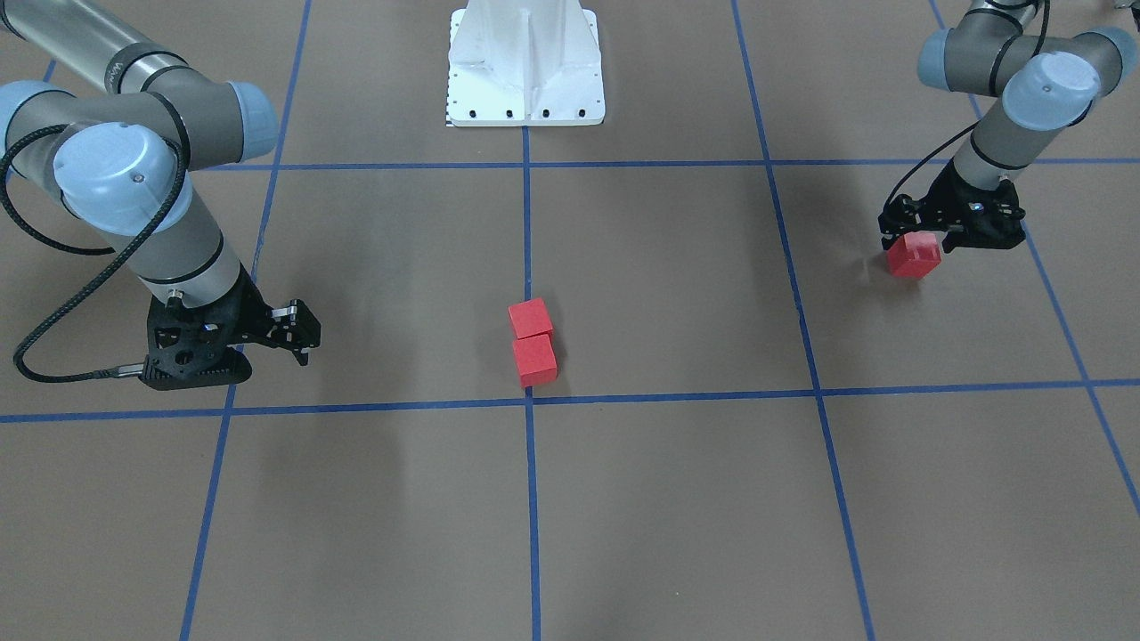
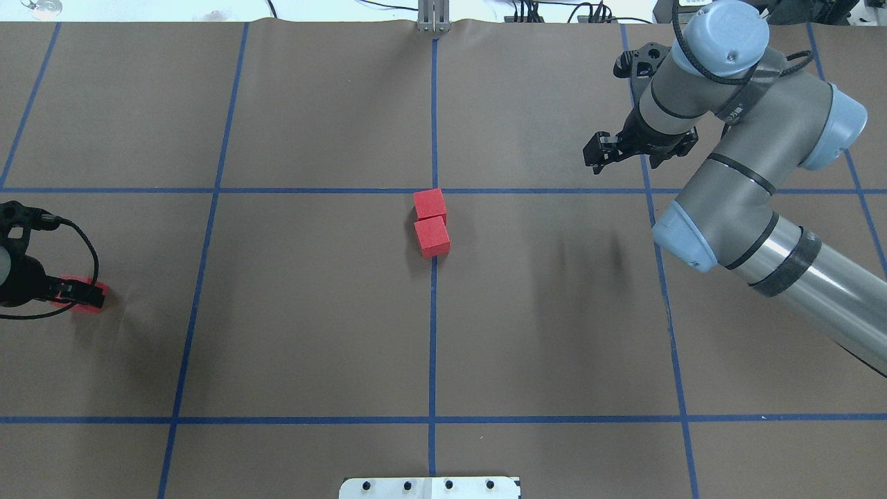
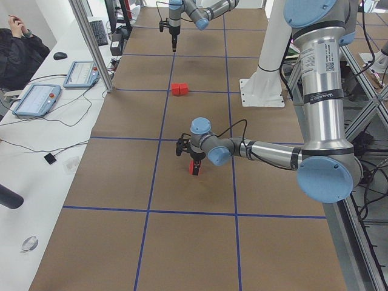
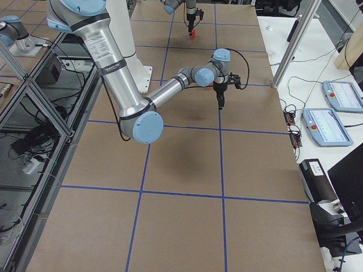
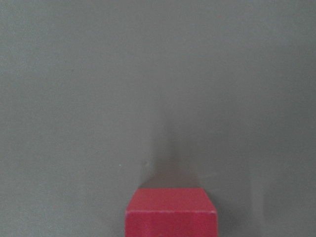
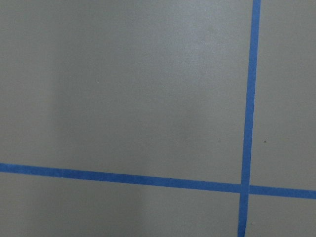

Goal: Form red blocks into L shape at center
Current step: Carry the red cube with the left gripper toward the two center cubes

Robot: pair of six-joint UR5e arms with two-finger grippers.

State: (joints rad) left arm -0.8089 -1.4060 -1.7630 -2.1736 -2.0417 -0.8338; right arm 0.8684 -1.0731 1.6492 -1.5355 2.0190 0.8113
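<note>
Two red blocks (image 1: 531,318) (image 1: 534,359) sit touching in a short row along the middle blue line, just on the robot's side of the center crossing (image 1: 530,401). They also show in the overhead view (image 2: 429,204) (image 2: 432,236). My left gripper (image 1: 926,242) is far out on my left, open around the third red block (image 1: 913,258), low over the table. The left wrist view shows this block (image 5: 170,212) at its bottom edge. My right gripper (image 1: 301,343) hangs open and empty over bare table on my right, well away from the blocks.
The white pedestal base (image 1: 525,89) stands on the middle line at the robot's side. Blue tape lines (image 2: 434,346) divide the brown surface into squares. Tablets (image 3: 36,97) and cables lie on the white bench beyond the table's far edge.
</note>
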